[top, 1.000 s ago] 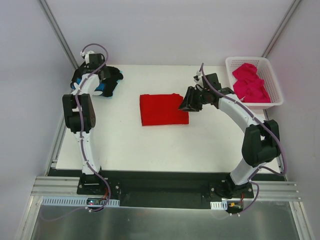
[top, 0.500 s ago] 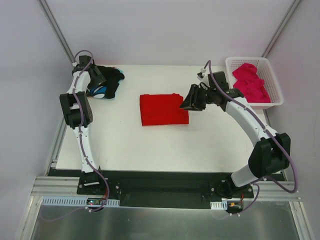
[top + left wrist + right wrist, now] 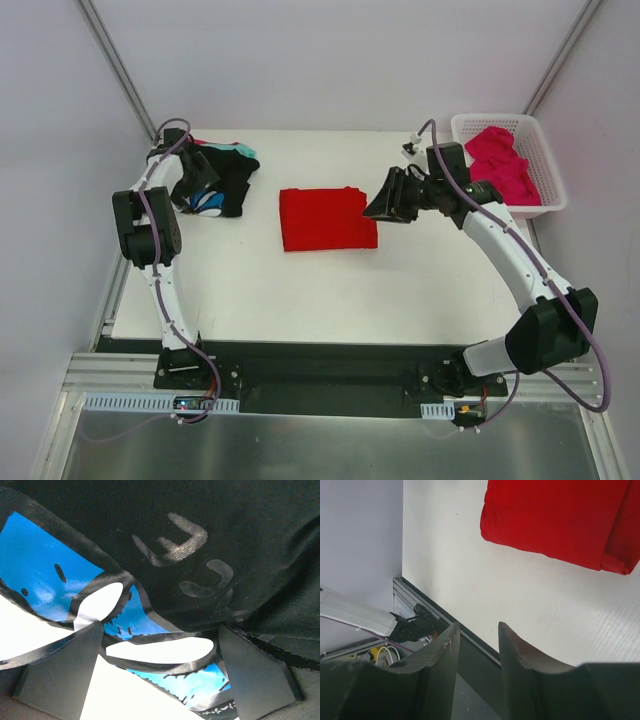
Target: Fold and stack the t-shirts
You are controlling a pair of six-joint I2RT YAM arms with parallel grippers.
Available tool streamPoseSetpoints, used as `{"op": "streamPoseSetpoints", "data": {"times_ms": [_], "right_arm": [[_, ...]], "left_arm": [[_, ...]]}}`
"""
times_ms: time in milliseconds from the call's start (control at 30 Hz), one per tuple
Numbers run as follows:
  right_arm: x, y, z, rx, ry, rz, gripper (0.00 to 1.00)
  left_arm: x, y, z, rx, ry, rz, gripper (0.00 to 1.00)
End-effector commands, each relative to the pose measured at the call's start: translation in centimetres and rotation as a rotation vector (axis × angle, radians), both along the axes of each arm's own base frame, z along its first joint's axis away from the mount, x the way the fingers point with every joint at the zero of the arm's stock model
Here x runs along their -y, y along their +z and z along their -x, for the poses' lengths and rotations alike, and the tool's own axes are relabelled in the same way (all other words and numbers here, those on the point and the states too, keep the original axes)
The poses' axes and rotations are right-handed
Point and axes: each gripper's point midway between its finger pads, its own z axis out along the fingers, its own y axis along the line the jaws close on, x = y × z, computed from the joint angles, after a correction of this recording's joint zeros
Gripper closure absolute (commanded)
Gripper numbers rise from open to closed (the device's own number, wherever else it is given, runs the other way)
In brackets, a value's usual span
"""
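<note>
Step in hand, as I read it: red shirt (image 3: 325, 220) is folded and parked, and the black shirt with blue-and-white print (image 3: 228, 180) is next up.

Left gripper (image 3: 160, 630): fingers (image 3: 65, 670) spread wide, nothing pinched. Black shirt sits right in front of and above the tips, filling most of the wrist view, cloth bunched and slack. It isn't laid flat.

Right gripper (image 3: 478, 627): fingers (image 3: 440, 665) a narrow gap apart, nothing between them, so released and empty. Red shirt lies ahead of the tips and off to one side, apart from them. From above, this gripper hovers just beside the shirt's basket-side edge.

Pink shirt (image 3: 500, 165) is crumpled in the white basket (image 3: 525, 211), behind the right fingers, untouched.

Next move, my call: left needs to close on a hem or shoulder of the black shirt and pull it out flat toward mid-table. The right should probably come across for the opposite edge. Soft cloth, so grab one layer and keep tension, or it re-bunches.

Surface: matte white table (image 3: 330, 290), bare between the two grippers apart from the red shirt. There is plenty of flat area in front of both sets of fingers.

Room: plain light walls close on three sides, with metal struts in the far corners. A dark rail (image 3: 470, 642) runs along the table's near edge, below the right fingertips in the wrist view.
</note>
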Motion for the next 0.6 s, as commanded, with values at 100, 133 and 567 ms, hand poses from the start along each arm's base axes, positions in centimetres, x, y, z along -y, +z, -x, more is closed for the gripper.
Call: {"op": "streamPoseSetpoints", "data": {"times_ms": [100,133,567], "right_arm": [[0.8,2.2,2.6,0.018,-0.010,-0.045,0.60],[0.9,2.2,2.9,0.024,-0.008,-0.044,0.60],[2.4,2.6,5.8,0.062,-0.005,-0.014,0.60]], "left_arm": [[3.7,-2.1,12.6,-0.358,-0.040,0.005,0.01],[3.5,-1.6,12.5,-0.346,-0.039,-0.010,0.01],[4.2,7.3,10.0,-0.094,0.009,-0.037,0.01]]}}
